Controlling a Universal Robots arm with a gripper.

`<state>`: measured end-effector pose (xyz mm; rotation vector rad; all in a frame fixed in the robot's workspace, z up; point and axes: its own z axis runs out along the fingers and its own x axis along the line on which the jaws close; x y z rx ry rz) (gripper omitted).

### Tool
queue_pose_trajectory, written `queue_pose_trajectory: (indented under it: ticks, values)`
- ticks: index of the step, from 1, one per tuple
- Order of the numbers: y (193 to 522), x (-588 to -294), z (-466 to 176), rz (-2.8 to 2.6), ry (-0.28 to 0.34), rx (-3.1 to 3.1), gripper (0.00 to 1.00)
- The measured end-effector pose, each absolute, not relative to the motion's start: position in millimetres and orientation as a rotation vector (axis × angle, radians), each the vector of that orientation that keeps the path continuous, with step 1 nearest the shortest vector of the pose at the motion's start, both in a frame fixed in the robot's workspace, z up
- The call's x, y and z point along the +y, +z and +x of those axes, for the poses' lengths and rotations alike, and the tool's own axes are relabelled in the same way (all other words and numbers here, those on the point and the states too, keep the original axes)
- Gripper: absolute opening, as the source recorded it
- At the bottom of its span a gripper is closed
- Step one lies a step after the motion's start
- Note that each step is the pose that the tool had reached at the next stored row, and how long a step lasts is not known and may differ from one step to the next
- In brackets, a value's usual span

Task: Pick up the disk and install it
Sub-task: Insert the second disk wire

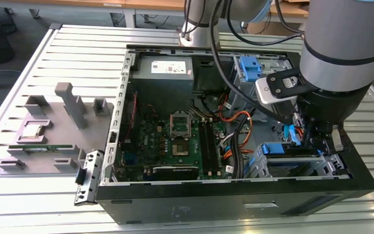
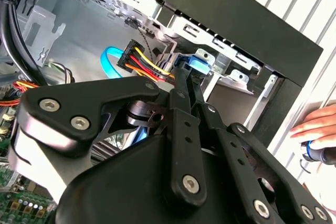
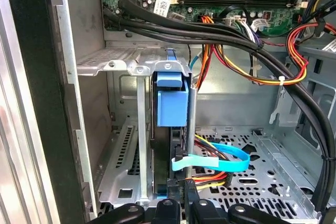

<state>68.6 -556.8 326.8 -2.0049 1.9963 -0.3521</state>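
An open desktop computer case (image 1: 239,204) lies on its side on a slatted metal table (image 1: 76,44), its green motherboard (image 1: 174,141) facing up. In the exterior view the robot arm (image 1: 343,53) reaches down into the case at the exterior view's right, its gripper (image 1: 317,141) low beside a metal drive cage (image 1: 291,163) near the case's front corner. The disk (image 3: 170,106), framed by blue carrier rails, stands on edge in a slot of that cage (image 3: 131,66) in the first wrist view, its blue tab facing the camera, with a flat light-blue data cable (image 3: 220,158) and a bundle of red, yellow and black power wires (image 3: 210,177) at its lower end. The gripper's black fingers (image 3: 191,203) sit close together right at the disk's near edge; whether they clench it cannot be told. In the second wrist view the gripper linkage (image 2: 184,129) points at the blue tab (image 2: 199,64), and a person's hand (image 2: 317,124) rests outside the case wall. A grey parts tray (image 1: 44,131) sits on the table at the exterior view's left.
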Motion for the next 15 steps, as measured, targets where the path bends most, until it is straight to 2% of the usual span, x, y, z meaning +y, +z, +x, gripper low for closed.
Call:
queue_pose_trajectory:
  ticks: [15]
  values:
    - [323.6, -556.8, 63.6, -1.998, -0.365, 1.988, 0.16]
